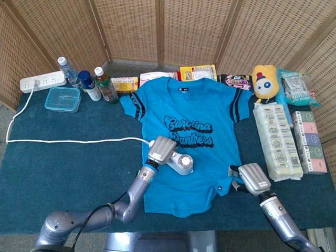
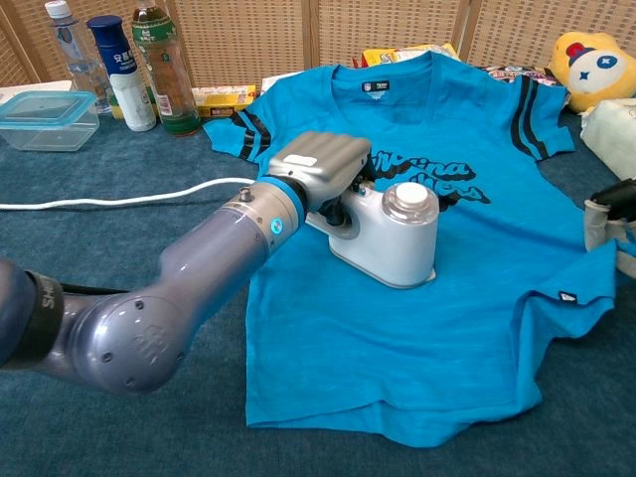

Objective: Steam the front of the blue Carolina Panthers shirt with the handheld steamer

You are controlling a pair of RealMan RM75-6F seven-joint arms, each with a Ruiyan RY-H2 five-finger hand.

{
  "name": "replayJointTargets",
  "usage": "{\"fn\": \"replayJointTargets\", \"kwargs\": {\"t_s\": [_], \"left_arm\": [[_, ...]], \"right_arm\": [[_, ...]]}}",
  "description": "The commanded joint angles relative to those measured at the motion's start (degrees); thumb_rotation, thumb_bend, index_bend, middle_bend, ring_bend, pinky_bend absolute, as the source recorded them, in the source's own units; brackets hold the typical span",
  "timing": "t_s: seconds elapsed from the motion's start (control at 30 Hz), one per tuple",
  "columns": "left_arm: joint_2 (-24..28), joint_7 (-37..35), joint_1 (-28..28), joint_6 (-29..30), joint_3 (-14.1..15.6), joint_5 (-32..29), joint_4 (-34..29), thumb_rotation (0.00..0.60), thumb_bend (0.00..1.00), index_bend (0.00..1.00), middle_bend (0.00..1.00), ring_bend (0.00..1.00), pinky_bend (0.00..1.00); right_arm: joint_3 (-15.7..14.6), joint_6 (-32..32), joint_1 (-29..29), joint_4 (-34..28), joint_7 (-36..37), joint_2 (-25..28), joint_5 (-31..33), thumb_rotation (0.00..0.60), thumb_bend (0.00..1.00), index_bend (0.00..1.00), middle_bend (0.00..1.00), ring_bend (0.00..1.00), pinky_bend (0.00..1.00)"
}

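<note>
The blue shirt [image 1: 189, 142] lies flat and face up in the middle of the counter [image 1: 63, 168], which has a dark green cloth on it. The left hand [image 1: 161, 149] is wrapped around the handle of the white steamer [image 1: 181, 164] and holds it tight. The steamer sits on the front of the shirt, just under the dark letters, a bit left of the middle. In the chest view the steamer [image 2: 388, 238] rests flat on the cloth with its round white cap on top. A white cord [image 1: 73, 140] runs from the steamer across the counter to a power strip [image 1: 42, 82] at the far left corner. The right hand [image 1: 253, 178] rests at the right lower edge of the shirt, where the cloth is bunched up, and its fingers are curled onto the cloth; it is hard to tell if it really grips it. At the back, left of the shirt, stand some bottles [image 1: 97, 81] and a clear box [image 1: 63, 98]. A yellow plush toy [image 1: 264, 81] sits at the far right, near some packs [image 1: 275, 139].
</note>
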Motion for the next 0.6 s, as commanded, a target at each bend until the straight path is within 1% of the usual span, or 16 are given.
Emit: {"fn": "replayJointTargets", "kwargs": {"t_s": [0.03,0.17,0.33,0.5,0.6], "left_arm": [[3.1,0.2,2.2,0.4,2.0,1.1,-4.3,0.600,0.42,0.70,0.75,0.69,0.74],[6.3,1.1,4.0,0.4,3.5,1.2,-7.6,0.600,0.42,0.70,0.75,0.69,0.74],[10.6,1.7,6.0,0.5,4.2,0.5,-10.4,0.600,0.42,0.70,0.75,0.69,0.74],[14.8,1.0,8.1,1.5,4.0,-0.4,-12.5,0.600,0.42,0.70,0.75,0.69,0.74],[17.9,-1.1,9.7,2.8,3.1,-0.8,-14.5,0.600,0.42,0.70,0.75,0.69,0.74]], "right_arm": [[0.0,0.0,0.0,0.0,-0.1,-0.1,0.0,0.600,0.54,0.73,0.65,0.71,0.81],[0.0,-0.1,0.1,-0.1,-0.3,-0.2,0.0,0.600,0.54,0.73,0.65,0.71,0.81],[-0.1,-0.1,0.0,-0.3,-0.5,-0.3,0.0,0.600,0.54,0.73,0.65,0.71,0.81],[-0.2,-0.1,0.0,-0.6,-1.0,-0.4,0.0,0.600,0.54,0.73,0.65,0.71,0.81],[-0.2,-0.2,0.0,-0.6,-1.3,-0.5,0.1,0.600,0.54,0.73,0.65,0.71,0.81]]}}
